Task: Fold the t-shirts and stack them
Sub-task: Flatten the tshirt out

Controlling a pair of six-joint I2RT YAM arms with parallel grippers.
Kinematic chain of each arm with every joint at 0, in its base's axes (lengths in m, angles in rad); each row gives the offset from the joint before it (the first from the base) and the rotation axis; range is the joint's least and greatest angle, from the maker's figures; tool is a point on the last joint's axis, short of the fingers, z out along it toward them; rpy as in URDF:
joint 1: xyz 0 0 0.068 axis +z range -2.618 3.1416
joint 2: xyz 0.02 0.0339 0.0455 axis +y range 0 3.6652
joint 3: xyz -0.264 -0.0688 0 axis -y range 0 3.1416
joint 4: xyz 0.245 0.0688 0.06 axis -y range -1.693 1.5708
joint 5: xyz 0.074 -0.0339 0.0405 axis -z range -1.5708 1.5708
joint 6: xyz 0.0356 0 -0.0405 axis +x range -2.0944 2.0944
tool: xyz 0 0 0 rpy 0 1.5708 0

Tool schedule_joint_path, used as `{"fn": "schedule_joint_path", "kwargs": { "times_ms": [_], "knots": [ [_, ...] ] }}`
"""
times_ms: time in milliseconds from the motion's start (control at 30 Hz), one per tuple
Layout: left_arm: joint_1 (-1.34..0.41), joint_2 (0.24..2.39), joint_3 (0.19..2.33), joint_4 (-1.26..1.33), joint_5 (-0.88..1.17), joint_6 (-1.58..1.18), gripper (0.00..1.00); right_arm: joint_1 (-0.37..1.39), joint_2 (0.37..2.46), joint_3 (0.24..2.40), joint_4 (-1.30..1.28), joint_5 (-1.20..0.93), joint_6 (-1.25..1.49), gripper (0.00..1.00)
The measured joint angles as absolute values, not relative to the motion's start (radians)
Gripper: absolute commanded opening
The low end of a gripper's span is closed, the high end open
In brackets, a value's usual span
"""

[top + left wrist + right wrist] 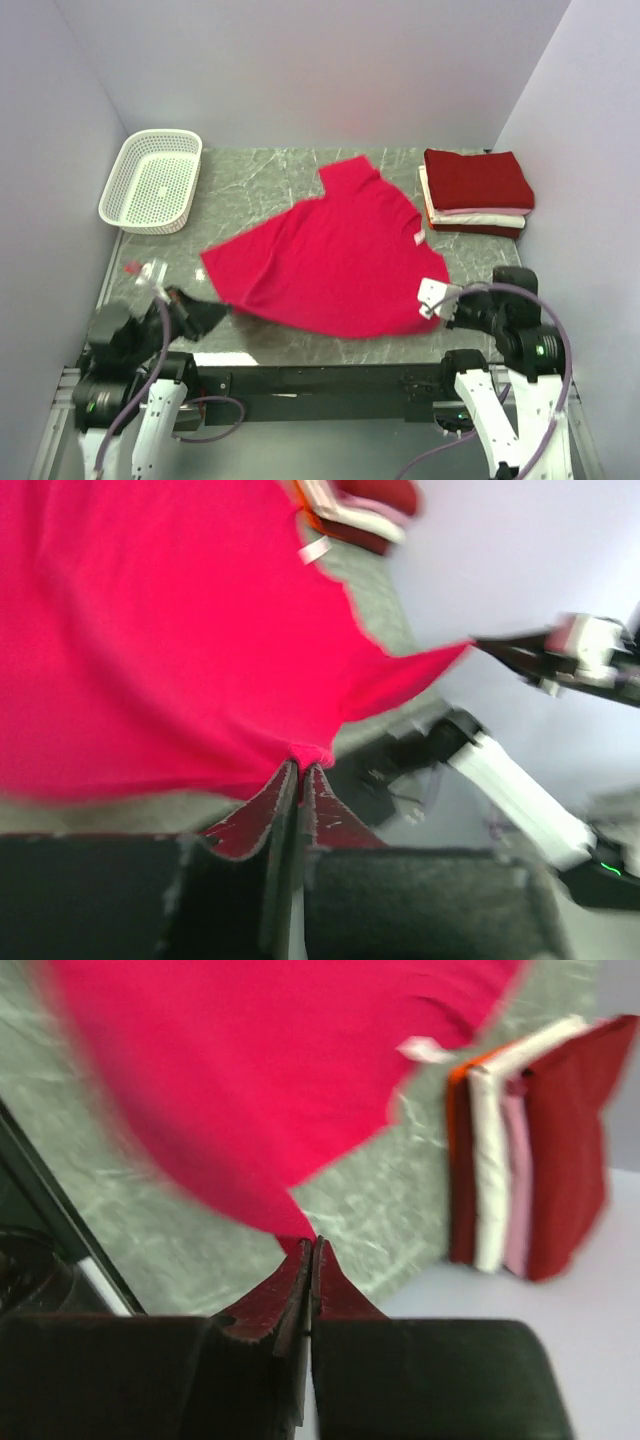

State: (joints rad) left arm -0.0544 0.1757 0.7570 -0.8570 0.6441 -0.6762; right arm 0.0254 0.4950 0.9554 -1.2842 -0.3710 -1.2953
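A bright pinkish-red t-shirt is stretched across the middle of the marble table, its near edge lifted between both grippers. My left gripper is shut on its near left corner, which bunches at the fingertips in the left wrist view. My right gripper is shut on its near right corner, seen in the right wrist view. A folded stack stands at the far right: a darker crimson t-shirt on top, white and pale layers under it. The stack also shows in the right wrist view.
A white plastic lattice basket stands at the table's far left corner. Pale walls close in the table on three sides. The black front rail runs between the two arm bases.
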Motion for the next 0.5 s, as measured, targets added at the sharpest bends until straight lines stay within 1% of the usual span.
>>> {"fn": "schedule_joint_path", "kwargs": {
  "times_ms": [33, 67, 100, 133, 167, 200, 233, 400, 433, 500],
  "knots": [
    [-0.056, 0.156, 0.807, -0.910, 0.660, -0.673, 0.12, 0.025, 0.474, 0.955, -1.299, -0.354, -1.308, 0.12],
    [-0.057, 0.152, 0.860, -0.960, 0.680, -0.665, 0.17, 0.025, 0.444, 0.956, -1.308, -0.339, -1.324, 0.20],
    [-0.058, 0.157, 0.903, -1.003, 0.701, -0.651, 0.26, 0.025, 0.414, 0.958, -1.318, -0.328, -1.337, 0.33],
    [-0.059, 0.165, 0.933, -1.046, 0.723, -0.632, 0.68, 0.025, 0.389, 0.962, -1.330, -0.318, -1.351, 0.53],
    [-0.059, 0.176, 0.951, -1.087, 0.739, -0.604, 0.85, 0.025, 0.379, 0.965, -1.337, -0.310, -1.359, 0.57],
    [-0.060, 0.194, 0.960, -1.131, 0.750, -0.585, 0.97, 0.025, 0.377, 0.970, -1.346, -0.303, -1.375, 0.61],
    [-0.062, 0.214, 0.959, -1.173, 0.759, -0.575, 0.99, 0.025, 0.386, 0.974, -1.351, -0.300, -1.384, 0.63],
    [-0.067, 0.296, 0.949, -1.256, 0.791, -0.562, 1.00, 0.025, 0.506, 1.003, -1.354, -0.309, -1.400, 0.66],
    [-0.067, 0.299, 0.949, -1.253, 0.796, -0.566, 1.00, 0.025, 0.537, 1.003, -1.353, -0.320, -1.400, 0.71],
    [-0.067, 0.298, 0.949, -1.237, 0.786, -0.588, 0.99, 0.025, 0.589, 1.002, -1.336, -0.349, -1.391, 0.77]
  ]
}}
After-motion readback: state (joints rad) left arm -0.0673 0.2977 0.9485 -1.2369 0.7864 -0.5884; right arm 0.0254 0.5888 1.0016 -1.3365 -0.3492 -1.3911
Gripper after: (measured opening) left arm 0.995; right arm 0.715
